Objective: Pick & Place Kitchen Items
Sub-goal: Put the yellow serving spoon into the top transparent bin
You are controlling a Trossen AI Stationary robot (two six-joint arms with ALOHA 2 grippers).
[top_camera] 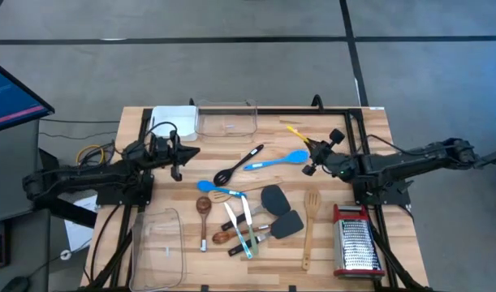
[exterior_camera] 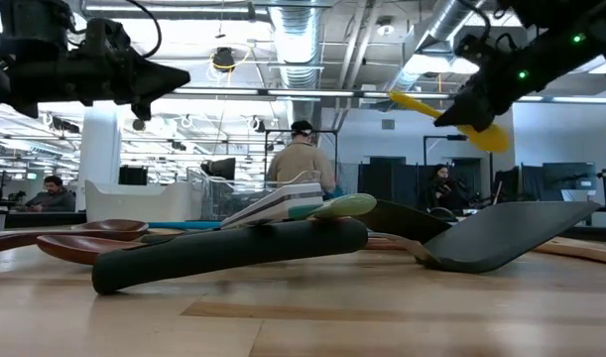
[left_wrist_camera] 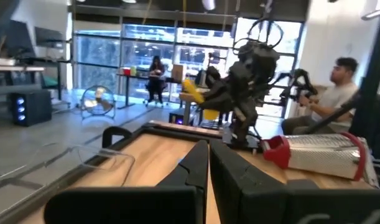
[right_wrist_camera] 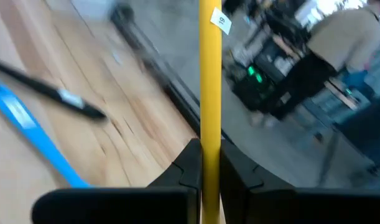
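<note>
Right gripper [right_wrist_camera: 202,163] is clamped on the yellow spoon [top_camera: 295,130], carrying it in the air over the table's far right part. The hold sits on a thin, smooth handle, so the spoon could swivel or slide out. Left gripper [top_camera: 179,152] waits with fingers closed on nothing. Both clear tubs, the far one [top_camera: 226,118] and the near one [top_camera: 159,243], look empty. Remaining utensils [top_camera: 248,215] lie mid-table.

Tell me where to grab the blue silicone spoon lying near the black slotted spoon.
Probably grip the blue silicone spoon mid-handle from straight above, fingers closing across its width. It lies flat with the handle slim and bare; the black slotted spoon sits close beside the handle's end, so stay nearer the bowl.
</note>
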